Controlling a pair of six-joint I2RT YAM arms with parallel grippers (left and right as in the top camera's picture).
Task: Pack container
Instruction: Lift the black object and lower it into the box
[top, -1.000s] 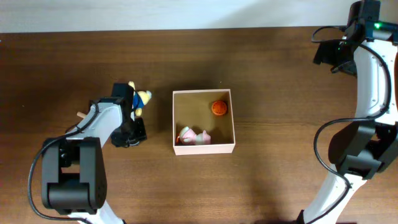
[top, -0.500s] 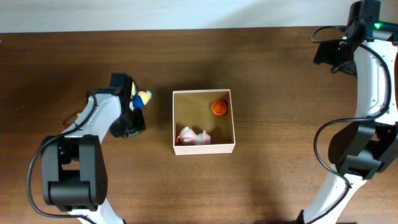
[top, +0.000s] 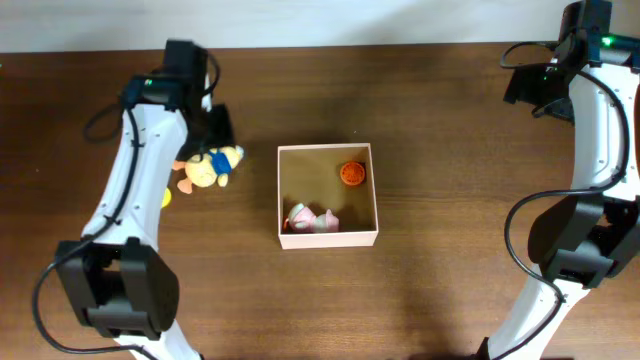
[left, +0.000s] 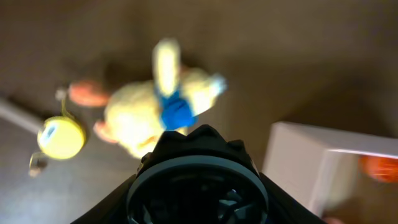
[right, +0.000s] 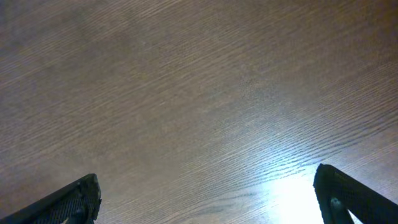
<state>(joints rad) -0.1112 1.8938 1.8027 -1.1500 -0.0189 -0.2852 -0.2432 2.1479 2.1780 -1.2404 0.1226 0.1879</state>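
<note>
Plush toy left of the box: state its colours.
The plush toy is yellow with a blue patch and orange bits, clearest in the overhead view.

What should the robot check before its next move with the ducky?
1. Room in the container: ok, bare floor between the orange toy and the pink toy.
2. Sight of the duck toy: ok, left of the container, outside it.
3. Hold of the left gripper on the duck toy: cannot tell, wrist view is blurred.
4. Path free of the right gripper: ok, open over bare table, far away.
5. Packing of the small yellow thing: not ok, outside the container.
</note>
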